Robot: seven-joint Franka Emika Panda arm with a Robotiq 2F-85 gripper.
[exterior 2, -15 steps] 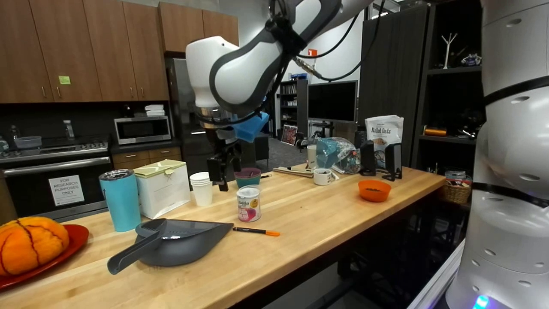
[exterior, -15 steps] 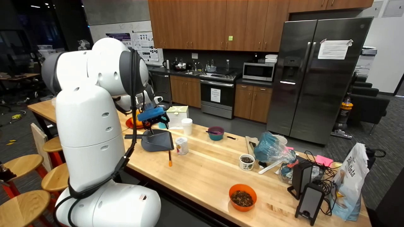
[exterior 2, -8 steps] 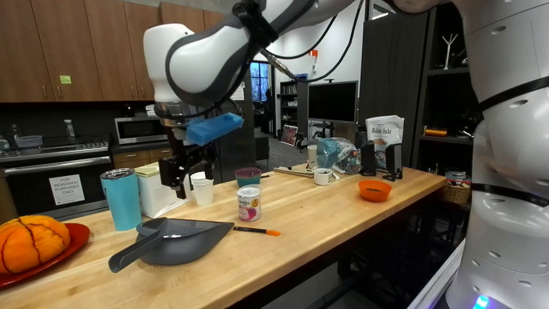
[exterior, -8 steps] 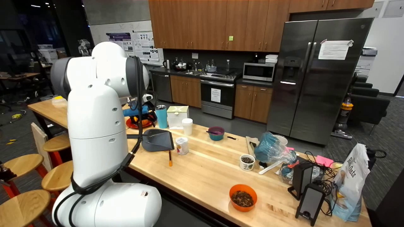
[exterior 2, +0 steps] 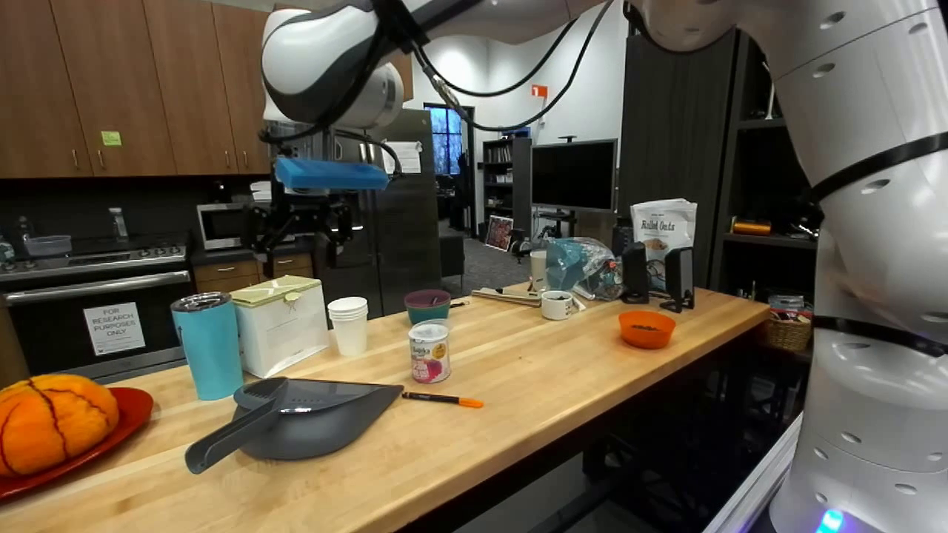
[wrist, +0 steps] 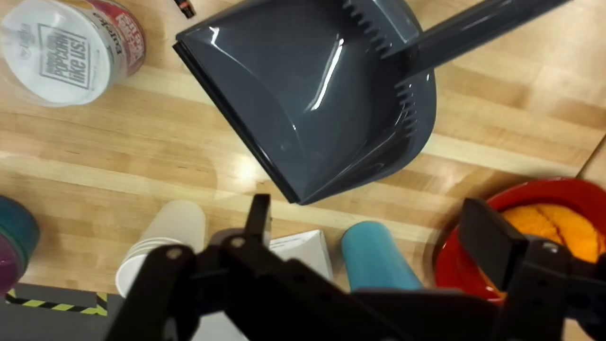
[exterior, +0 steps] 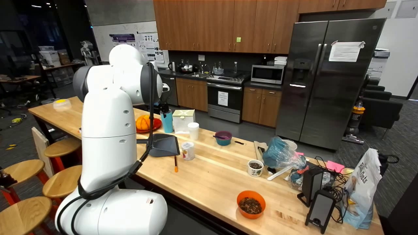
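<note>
Sitting on a red plate (exterior 2: 137,416) at the left, an orange pumpkin (exterior 2: 55,422) is leading the row along the wooden table (exterior 2: 518,385). To its right, a turquoise tumbler (exterior 2: 209,348) is standing upright on the far side, and a grey dustpan (exterior 2: 318,426) is lying nearer, its handle pointing left. Just right of the tumbler, a green-lidded white box (exterior 2: 285,333) is standing. Over this far side the gripper (exterior 2: 300,255) is hanging, its fingers standing wide apart, gripping nothing and apparently touching neither tumbler nor box. Judging from this, nothing is being grasped or carried: tumbler, box and dustpan are all resting on the table, with no hold yet being taken. Farther right, stacked paper cups (exterior 2: 348,326) are standing beside the box, a white-lidded canister (exterior 2: 429,355) is standing nearer, and an orange-tipped marker (exterior 2: 444,400) is lying nearer again. At the right, an orange bowl (exterior 2: 646,332) is sitting, with a Rolled Oats bag (exterior 2: 664,226) standing beyond it.
</note>
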